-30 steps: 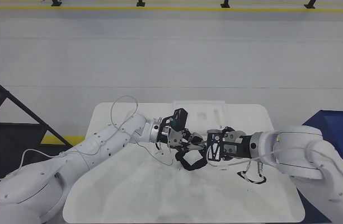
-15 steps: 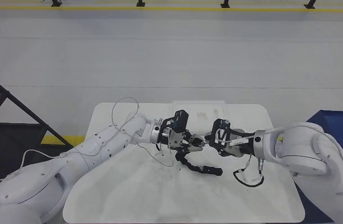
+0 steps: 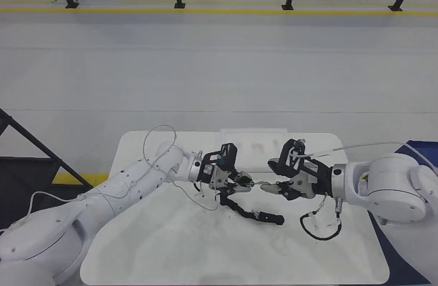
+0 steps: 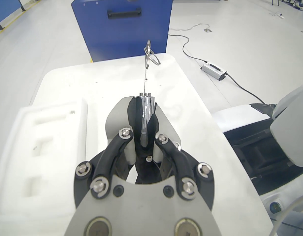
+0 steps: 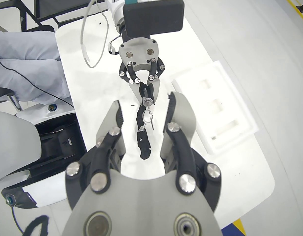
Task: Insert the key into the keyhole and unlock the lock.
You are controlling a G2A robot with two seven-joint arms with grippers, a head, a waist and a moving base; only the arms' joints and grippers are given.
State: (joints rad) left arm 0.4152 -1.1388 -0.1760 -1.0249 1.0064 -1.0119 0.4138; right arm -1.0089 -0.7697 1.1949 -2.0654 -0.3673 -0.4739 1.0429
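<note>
Starting on your left, the left arm comes in over the white table [image 3: 154,250] and the left gripper [image 3: 238,184] is clamped tight on the lock [image 4: 146,110]. You can see it best in the left wrist view: the shiny chrome barrel sits squeezed between both fingers [image 4: 163,121], pointing away from the wrist with its keyhole end facing the other arm, held up off the tabletop.

The lock's black cable [image 3: 256,212] hangs down out of that grip and snakes along the table toward the right, with its free end lying loose roughly under the gap between the two grippers.

Next over, the key [image 4: 146,72] is already in the keyhole. It sticks straight out of the barrel's end face, and the key ring [image 4: 154,58] dangles off its head. From these views you can't tell whether it's been turned.

Then the right gripper [image 3: 276,189], lined up nose to nose with the left one, near the key but not touching it. Its fingers [image 5: 179,109] are spread wide with nothing between them.

Behind the pair of them, a white foam tray [image 3: 256,140] sits at the far edge of the table, and off past the right end of the table there's a blue cabinet [image 4: 121,28] on the floor
</note>
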